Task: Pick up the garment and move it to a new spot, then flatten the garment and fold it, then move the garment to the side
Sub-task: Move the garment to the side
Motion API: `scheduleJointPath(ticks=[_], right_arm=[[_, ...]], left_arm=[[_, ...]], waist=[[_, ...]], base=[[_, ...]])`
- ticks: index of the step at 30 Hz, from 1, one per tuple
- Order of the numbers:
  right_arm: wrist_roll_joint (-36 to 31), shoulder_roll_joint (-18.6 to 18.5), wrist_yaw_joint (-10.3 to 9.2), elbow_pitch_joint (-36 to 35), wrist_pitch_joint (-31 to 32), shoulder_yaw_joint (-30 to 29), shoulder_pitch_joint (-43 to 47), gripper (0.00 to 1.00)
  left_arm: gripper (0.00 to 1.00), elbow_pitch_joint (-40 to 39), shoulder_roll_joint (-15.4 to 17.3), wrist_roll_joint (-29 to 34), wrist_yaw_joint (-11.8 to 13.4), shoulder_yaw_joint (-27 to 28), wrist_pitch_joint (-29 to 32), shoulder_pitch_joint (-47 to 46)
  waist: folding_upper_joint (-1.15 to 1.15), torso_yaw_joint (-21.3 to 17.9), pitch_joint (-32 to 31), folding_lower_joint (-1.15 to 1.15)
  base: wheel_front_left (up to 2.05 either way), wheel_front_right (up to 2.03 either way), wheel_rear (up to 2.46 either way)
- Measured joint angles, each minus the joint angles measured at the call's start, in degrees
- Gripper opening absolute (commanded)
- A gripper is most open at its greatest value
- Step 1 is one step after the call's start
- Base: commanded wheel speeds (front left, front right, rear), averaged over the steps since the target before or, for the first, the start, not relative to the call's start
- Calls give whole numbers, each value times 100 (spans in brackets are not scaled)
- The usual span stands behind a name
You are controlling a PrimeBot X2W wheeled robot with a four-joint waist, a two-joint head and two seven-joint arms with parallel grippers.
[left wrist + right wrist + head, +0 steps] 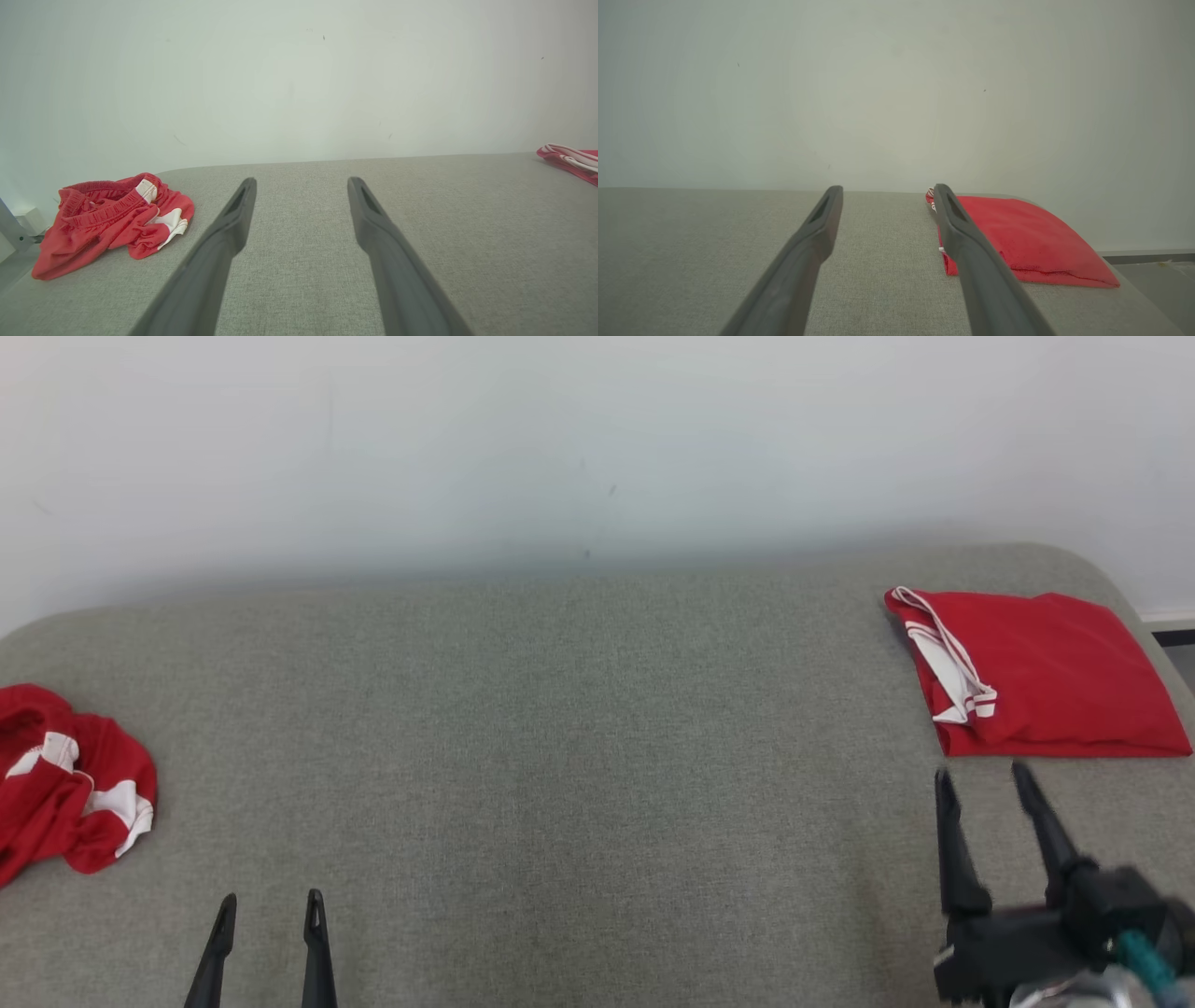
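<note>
A crumpled red garment (65,789) with white patches lies at the far left edge of the grey surface; the left wrist view shows the same garment (112,217) with its elastic waistband up. My left gripper (271,901) stands open near the front edge, to the right of that heap and apart from it, its fingers (233,219) empty. A folded red garment (1036,672) with white trim rests flat at the back right. My right gripper (985,775) is open just in front of it, not touching; in the right wrist view the folded garment (1017,242) lies behind my right finger.
The grey fabric-covered surface (560,756) spreads wide between the two garments. A pale wall (597,448) stands close behind it. The surface's rounded corners fall away at the far left and far right, with floor (1153,275) visible past the right end.
</note>
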Motion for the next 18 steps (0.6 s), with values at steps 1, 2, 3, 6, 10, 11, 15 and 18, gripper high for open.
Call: scheduleJointPath(ticks=[1,2,3,6,10,11,15,18], right_arm=[[-43,40,0,-7,0,-5,151,100],[-101,81,0,-7,0,-13,281,100],[-121,133,0,-1,0,-27,382,100],[-176,291,0,-81,0,-43,595,100],[-180,461,0,-48,0,-35,932,100],[-168,478,0,-27,1,-4,987,100],[-157,545,0,87,0,265,1108,100],[-64,552,0,145,1,330,1198,100]], left_arm=[[100,8,-2,0,0,-1,0,38],[100,24,-3,0,0,-4,0,66],[100,47,-1,-1,0,0,0,82],[100,164,-3,11,3,-16,-1,148],[100,353,-2,-16,46,8,0,149],[100,428,-4,-18,45,13,0,150],[100,590,-4,-70,33,24,0,146],[100,825,-3,-129,-16,27,0,133]], waist=[[0,5,-39,0],[0,7,-74,0],[0,7,-102,0],[0,-4,-165,1],[1,2,-225,1],[1,7,-236,1],[1,42,-281,2],[1,106,-341,2]], base=[[0,0,0],[0,0,0],[0,0,0],[0,0,0],[0,0,0],[0,0,0],[0,0,0],[0,0,0]])
